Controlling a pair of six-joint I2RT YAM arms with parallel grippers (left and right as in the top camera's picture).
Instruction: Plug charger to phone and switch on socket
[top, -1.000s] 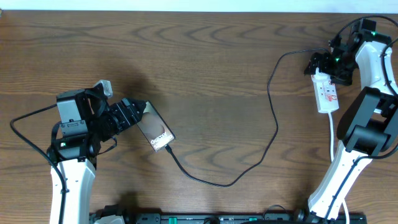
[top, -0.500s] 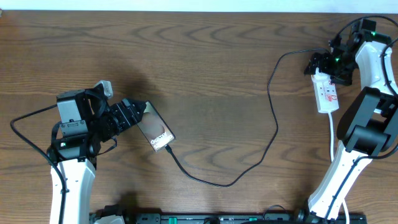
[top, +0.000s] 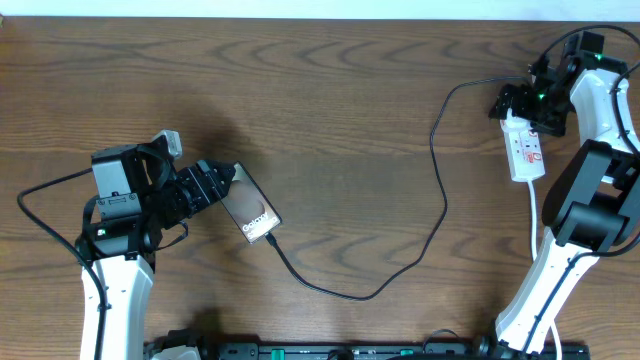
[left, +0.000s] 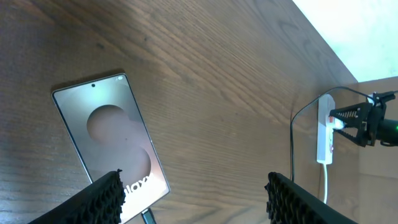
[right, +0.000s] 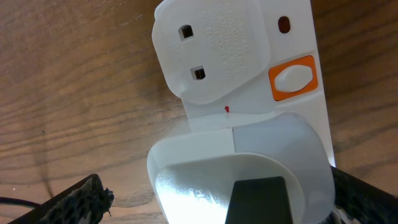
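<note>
The phone (top: 250, 208) lies flat on the wooden table at the left, "Galaxy" lettering up; it also shows in the left wrist view (left: 109, 140). The charger's thin black cable (top: 443, 205) runs from a connector at the phone's near end (left: 148, 216) in a loop to the socket (top: 525, 148), a white power strip at the far right. My left gripper (top: 205, 185) is open and empty, just left of the phone. My right gripper (right: 224, 208) is open, straddling a white rounded body with a black block on the strip (right: 249, 43). An orange switch (right: 292, 78) sits beside the socket holes.
The strip's white cord (top: 535, 215) trails toward the front along my right arm. The table's far edge (top: 300, 16) runs along the top. The strip and right gripper also show far off in the left wrist view (left: 324, 127).
</note>
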